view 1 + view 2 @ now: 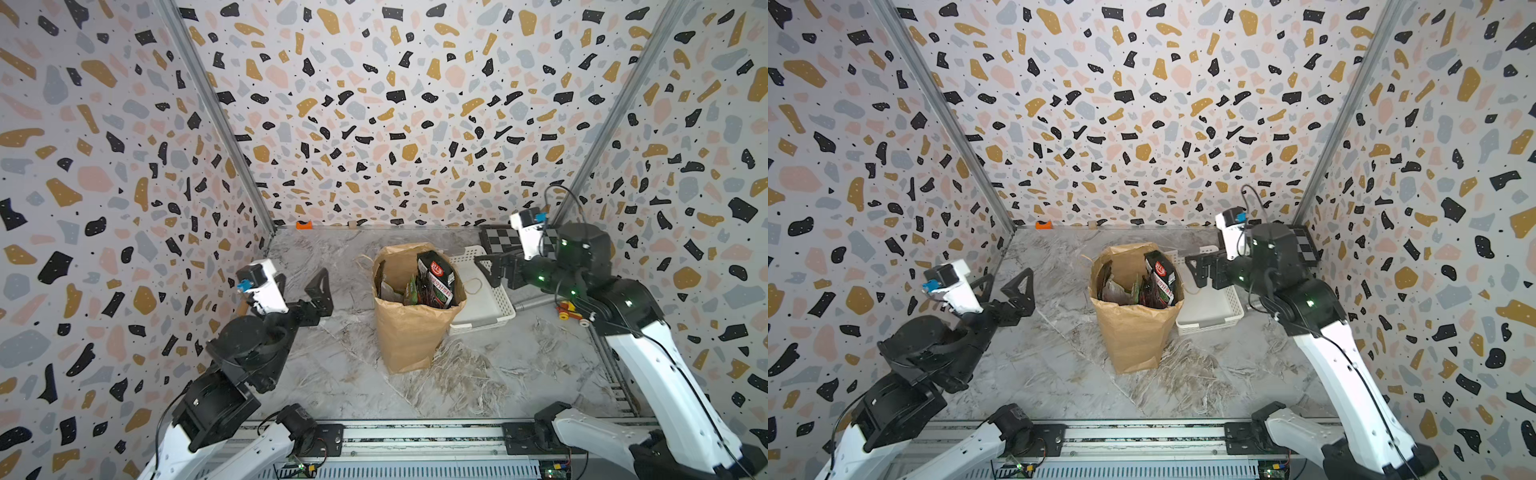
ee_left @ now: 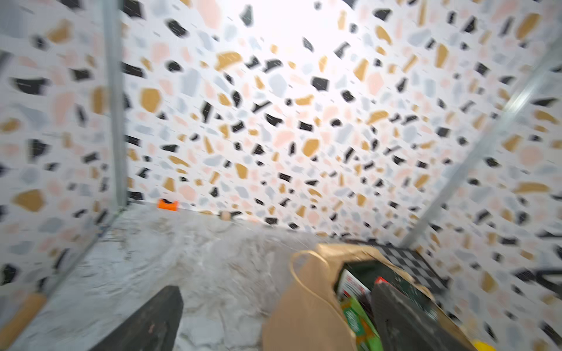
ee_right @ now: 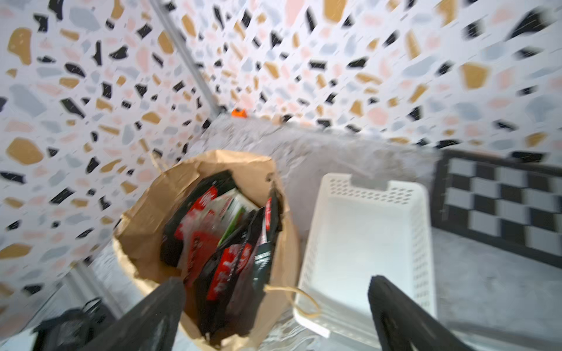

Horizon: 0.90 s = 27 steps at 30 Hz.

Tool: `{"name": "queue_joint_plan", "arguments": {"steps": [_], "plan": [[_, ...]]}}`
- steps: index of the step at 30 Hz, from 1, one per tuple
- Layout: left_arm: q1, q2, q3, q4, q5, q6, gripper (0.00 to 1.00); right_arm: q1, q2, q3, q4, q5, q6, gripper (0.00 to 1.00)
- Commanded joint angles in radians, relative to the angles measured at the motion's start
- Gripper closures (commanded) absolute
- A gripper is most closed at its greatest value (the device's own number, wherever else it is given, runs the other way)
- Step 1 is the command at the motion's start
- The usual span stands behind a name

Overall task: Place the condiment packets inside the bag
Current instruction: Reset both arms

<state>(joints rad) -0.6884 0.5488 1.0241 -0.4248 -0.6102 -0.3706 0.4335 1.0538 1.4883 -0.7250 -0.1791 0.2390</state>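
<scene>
Find the glossy black-and-red condiment packets (image 1: pixel 436 278) on end inside the tall crinkled brown paper bag (image 1: pixel 411 336), at three o'clock from the spread, empty left hand (image 1: pixel 1007 278), nine o'clock from the nearer, spread right hand (image 1: pixel 486 271).

White arm shells (image 1: pixel 665 374), black joints (image 1: pixel 245 345), black fingers (image 1: pixel 320 286), green lights (image 1: pixel 540 277)

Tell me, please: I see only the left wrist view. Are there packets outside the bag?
Observer: The basket beside the bag holds none.
Operator: Does the right arm hold one?
Observer: No, the right fingers are open and empty.
Operator: Does the bag stand well?
Observer: Yes, it stands upright on the table.
</scene>
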Motion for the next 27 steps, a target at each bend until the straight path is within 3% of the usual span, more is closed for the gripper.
{"name": "queue_joint_plan", "arguments": {"steps": [1, 3, 6, 8, 12, 14, 20, 23, 24, 26, 27], "plan": [[0.001, 0.024, -0.175, 0.105, -0.363, 0.108, 0.0, -0.083, -0.072, -0.124, -0.011, 0.243, -0.09, 0.0], [0.013, 0.061, -0.326, 0.281, -0.421, 0.23, 0.0, -0.164, -0.112, -0.253, 0.03, 0.293, -0.128, 0.0], [0.101, 0.166, -0.521, 0.523, -0.363, 0.328, 0.0, -0.34, -0.153, -0.481, 0.188, 0.305, -0.167, 0.0], [0.236, 0.244, -0.64, 0.668, -0.209, 0.326, 0.0, -0.427, -0.185, -0.68, 0.359, 0.26, -0.165, 0.0], [0.427, 0.371, -0.777, 0.899, 0.027, 0.323, 0.0, -0.436, -0.231, -1.021, 0.852, 0.114, -0.25, 0.0], [0.49, 0.44, -0.83, 1.061, 0.149, 0.335, 0.0, -0.435, -0.18, -1.148, 1.157, 0.071, -0.267, 0.0], [0.574, 0.714, -0.803, 1.288, 0.319, 0.341, 0.0, -0.434, 0.106, -1.239, 1.54, -0.002, -0.302, 0.0], [0.587, 0.873, -0.742, 1.336, 0.349, 0.345, 0.0, -0.434, 0.12, -1.21, 1.505, 0.041, -0.308, 0.0], [0.587, 0.886, -0.735, 1.352, 0.354, 0.35, 0.0, -0.434, 0.129, -1.209, 1.518, 0.047, -0.309, 0.0], [0.587, 0.845, -0.707, 1.225, 0.362, 0.341, 0.0, -0.434, 0.136, -1.201, 1.517, 0.054, -0.305, 0.0], [0.587, 0.862, -0.714, 1.266, 0.358, 0.345, 0.0, -0.434, 0.135, -1.197, 1.503, 0.06, -0.303, 0.0]]}}
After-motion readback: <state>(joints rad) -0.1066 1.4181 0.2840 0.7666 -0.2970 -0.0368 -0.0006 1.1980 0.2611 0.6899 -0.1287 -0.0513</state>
